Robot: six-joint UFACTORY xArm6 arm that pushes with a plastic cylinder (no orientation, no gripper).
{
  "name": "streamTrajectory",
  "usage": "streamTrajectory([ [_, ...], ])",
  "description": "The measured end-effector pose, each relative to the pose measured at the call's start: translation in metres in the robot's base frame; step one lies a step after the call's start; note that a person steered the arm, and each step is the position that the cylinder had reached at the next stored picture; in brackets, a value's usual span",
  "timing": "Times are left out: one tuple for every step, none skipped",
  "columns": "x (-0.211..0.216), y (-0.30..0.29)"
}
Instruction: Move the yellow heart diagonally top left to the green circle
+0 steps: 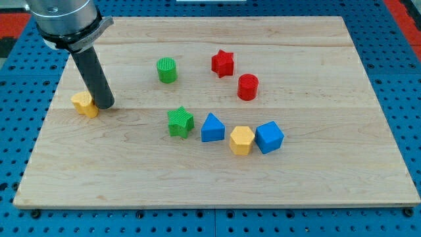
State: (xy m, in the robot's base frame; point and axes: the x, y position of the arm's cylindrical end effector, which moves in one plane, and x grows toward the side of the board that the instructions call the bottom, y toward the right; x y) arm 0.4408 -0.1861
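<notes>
My tip (105, 104), a bare rod gripping nothing, touches the yellow heart's (85, 103) right side; pushing here risks driving it away from the green circle (167, 70).

A pale wooden board (316, 171) made of lengthwise planks fills most of the view, its grain running left to right with faint seams between the strips. It lies on a blue perforated metal surface (20, 85), studded with regular rows of small round holes, which shows along the view's left, right and bottom edges. At the top right corner a strip of red surface (402, 9) peeks in, and another red patch (14, 26) shows at the top left. The light is even and soft, throwing only short, faint shadows.
</notes>
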Motion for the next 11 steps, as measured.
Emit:
streamTrajectory([
  [0.035,0.033],
  [0.047,-0.007],
  [0.028,-0.065],
  [-0.017,-0.045],
  [-0.035,-0.026],
  [0.001,-0.026],
  [0.018,0.007],
  [-0.018,0.015],
  [-0.081,-0.033],
  [-0.123,-0.044],
  [-0.117,-0.043],
])
